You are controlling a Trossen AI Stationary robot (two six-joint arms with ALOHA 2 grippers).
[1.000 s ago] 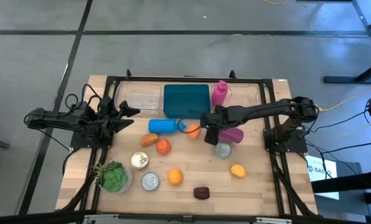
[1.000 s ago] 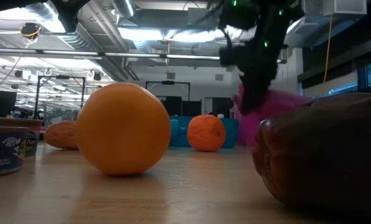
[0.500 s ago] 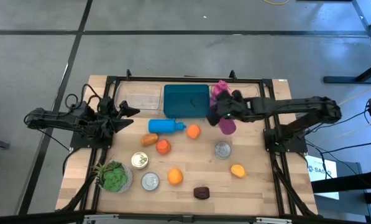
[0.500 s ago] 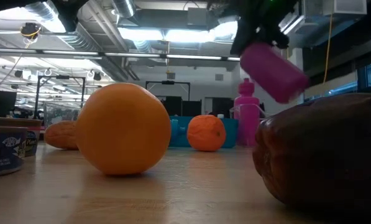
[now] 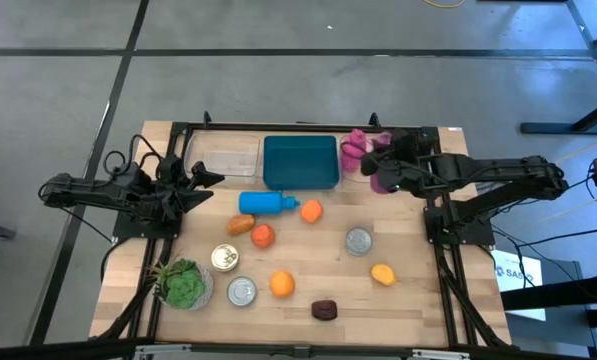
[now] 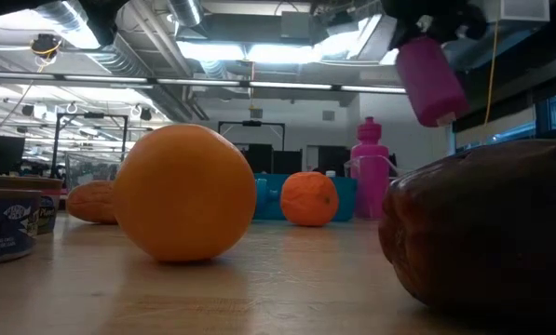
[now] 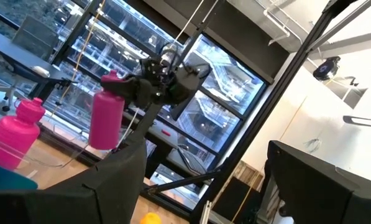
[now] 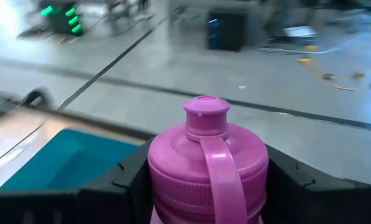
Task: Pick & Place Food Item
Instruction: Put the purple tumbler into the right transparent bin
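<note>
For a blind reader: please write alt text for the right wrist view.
A pink bottle, cap toward the camera, fills the centre, held between the right end effector's dark fingers. Behind it are a teal bin and grey floor.

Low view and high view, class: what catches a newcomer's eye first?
A pink bottle hangs in the air in the right end effector, at the table's far right beside a second pink bottle standing upright. In the low view, a big orange fills the foreground.
</note>
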